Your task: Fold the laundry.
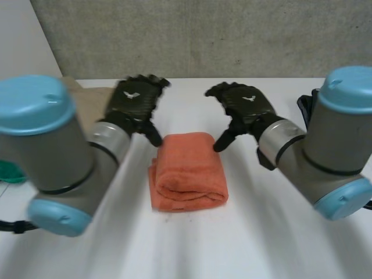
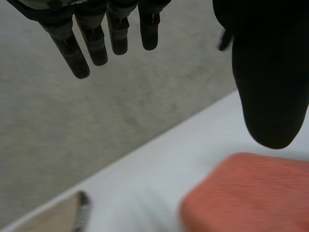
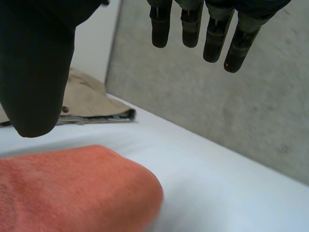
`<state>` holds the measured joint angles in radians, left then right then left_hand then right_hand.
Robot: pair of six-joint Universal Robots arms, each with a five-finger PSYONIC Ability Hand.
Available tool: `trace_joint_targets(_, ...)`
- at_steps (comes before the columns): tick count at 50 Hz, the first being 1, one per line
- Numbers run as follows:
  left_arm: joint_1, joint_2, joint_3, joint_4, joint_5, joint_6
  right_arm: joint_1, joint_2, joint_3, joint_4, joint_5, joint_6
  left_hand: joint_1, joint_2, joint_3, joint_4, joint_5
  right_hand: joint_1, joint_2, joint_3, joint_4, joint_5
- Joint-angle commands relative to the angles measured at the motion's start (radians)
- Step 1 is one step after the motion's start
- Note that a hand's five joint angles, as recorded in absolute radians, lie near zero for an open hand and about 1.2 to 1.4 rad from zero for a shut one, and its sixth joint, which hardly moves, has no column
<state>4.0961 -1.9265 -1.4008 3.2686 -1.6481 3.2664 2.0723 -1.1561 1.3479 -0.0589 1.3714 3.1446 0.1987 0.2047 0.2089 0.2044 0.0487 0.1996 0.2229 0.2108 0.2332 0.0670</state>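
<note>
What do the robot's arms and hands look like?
The left arm and right arm are fat grey tubes with round light-blue caps. Each ends in a black hand, the left hand and the right hand, with long fingers, a thick thumb and a small white mark on its back.

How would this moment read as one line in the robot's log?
orange towel: folded, on table | left hand: open, holds nothing | right hand: open, holds nothing

A white table [image 1: 232,244] stood before a grey, speckled wall [image 1: 232,35]. A green item [image 1: 9,172] lay at the table's left side, only partly visible; nature undetermined.
</note>
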Motion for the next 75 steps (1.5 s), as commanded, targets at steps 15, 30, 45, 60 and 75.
trace_joint_targets(15,-0.071,-0.404,0.194,-0.128,-0.147,0.257,-0.026,0.225,-0.135,0.136,-0.106,-0.015,0.059,0.053,0.049,0.053,0.034,-0.025,-0.048,-0.036,-0.059,-0.067)
trace_joint_targets(30,-0.106,-0.362,0.102,-0.133,-0.197,0.305,0.06,0.409,-0.237,0.209,0.014,-0.279,0.027,0.021,0.016,0.021,0.002,-0.025,-0.048,-0.036,-0.059,-0.067)
trace_joint_targets(45,-0.037,-0.033,0.071,-0.089,0.002,0.225,0.066,0.107,-0.041,0.065,0.031,-0.182,0.009,0.003,-0.001,0.003,-0.016,-0.025,-0.048,-0.036,-0.059,-0.067)
trace_joint_targets(60,0.171,0.158,0.003,-0.187,0.718,0.099,0.242,0.171,0.22,-0.223,0.034,-0.351,0.009,0.003,-0.001,0.003,-0.016,-0.025,-0.048,-0.036,-0.059,-0.067)
trace_joint_targets(75,0.165,0.169,-0.004,-0.188,0.715,0.096,0.249,0.314,0.083,-0.346,0.097,-0.417,0.009,0.003,-0.001,0.003,-0.016,0.273,0.25,0.262,0.239,0.231)
